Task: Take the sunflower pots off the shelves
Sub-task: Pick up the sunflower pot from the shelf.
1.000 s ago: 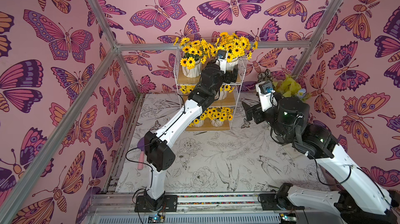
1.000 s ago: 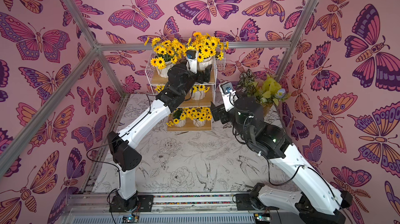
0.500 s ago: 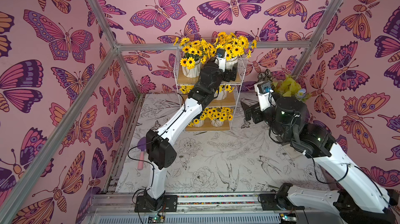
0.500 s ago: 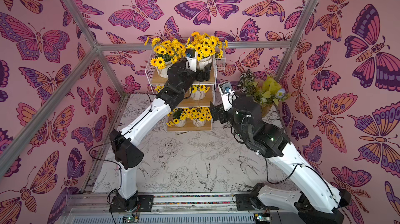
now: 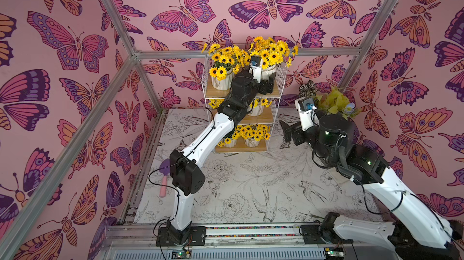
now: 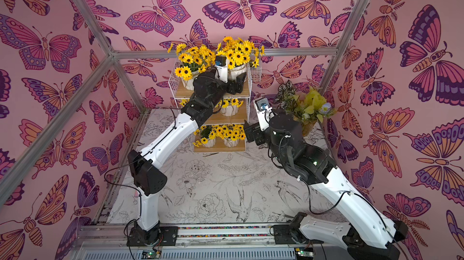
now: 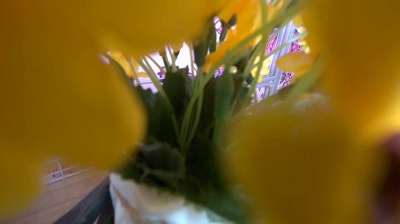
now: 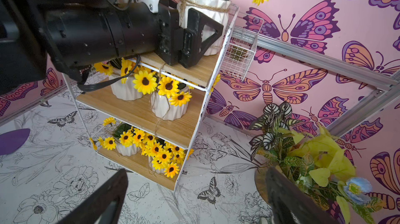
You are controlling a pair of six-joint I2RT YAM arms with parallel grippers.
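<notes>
The shelves (image 5: 275, 110) (image 6: 247, 110) stand at the back of the table with sunflower pots on all three tiers. My left gripper (image 5: 268, 84) (image 6: 237, 84) is open on the top tier, jaws either side of the right-hand sunflower pot (image 5: 269, 69) (image 8: 205, 6). I cannot tell whether the pads touch it. One finger (image 8: 201, 36) crosses the pot's front. In the left wrist view petals blur much of the scene. My right gripper (image 5: 288, 130) (image 8: 192, 199) hangs open and empty beside the shelves.
An amber vase of patterned leaves (image 5: 331, 100) (image 8: 303, 158) stands close right of my right gripper. A small wire basket (image 8: 240, 45) hangs off the rack's side. A purple and pink tool (image 5: 164, 170) lies near the left wall.
My left arm has barely moved, its jaws still around the right-hand pot. The right arm has barely moved either.
</notes>
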